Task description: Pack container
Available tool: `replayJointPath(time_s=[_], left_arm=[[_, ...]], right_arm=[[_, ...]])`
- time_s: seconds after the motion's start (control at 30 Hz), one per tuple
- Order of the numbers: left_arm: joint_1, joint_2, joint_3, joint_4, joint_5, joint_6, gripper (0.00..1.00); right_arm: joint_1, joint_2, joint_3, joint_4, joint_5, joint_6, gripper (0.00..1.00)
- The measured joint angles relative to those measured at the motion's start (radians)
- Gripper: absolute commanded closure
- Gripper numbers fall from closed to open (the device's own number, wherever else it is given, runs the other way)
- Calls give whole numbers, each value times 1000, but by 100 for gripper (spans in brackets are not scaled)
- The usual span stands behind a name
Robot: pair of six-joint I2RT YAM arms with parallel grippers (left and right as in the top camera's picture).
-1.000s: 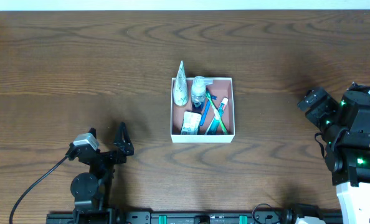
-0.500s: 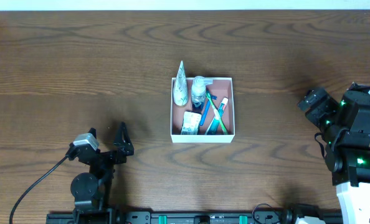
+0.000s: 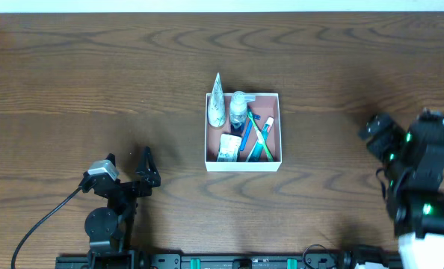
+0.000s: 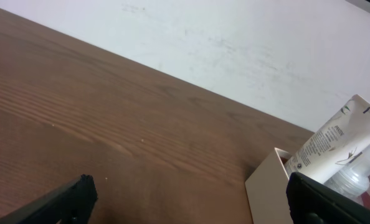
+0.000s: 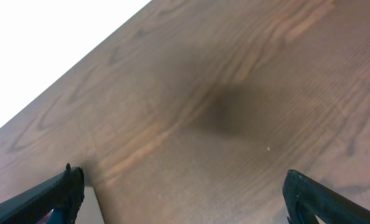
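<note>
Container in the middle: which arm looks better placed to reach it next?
Probably left: the left gripper, open, sits nearer the container but points past it; the right gripper is farther off.

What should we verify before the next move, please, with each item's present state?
1. The container is upright with its top open: ok.
2. Contents sit below the rim: not ok; the white tube sticks up above the wall.
3. The left gripper is open and empty: ok.
4. The right gripper is open and empty: ok.
5. Both grippers are apart from the container: ok.
</note>
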Motion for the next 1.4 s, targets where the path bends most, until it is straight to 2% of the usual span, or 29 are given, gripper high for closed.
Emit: replayJointPath(time_s=[0.2, 0.47, 0.77, 1.0, 1.4], left_arm=[[0, 0, 0, 0, -3, 0, 2], [0, 0, 0, 0, -3, 0, 2], [0, 0, 0, 0, -3, 0, 2], [0, 0, 0, 0, -3, 0, 2], [0, 0, 0, 0, -3, 0, 2]], right_arm=[[34, -300, -291, 235, 3, 0, 1], [42, -525, -525, 396, -45, -46, 1], [100, -676, -625, 422, -76, -232, 1], [104, -750, -701, 428, -79, -297, 1], [124, -790, -715, 455, -95, -435, 1]])
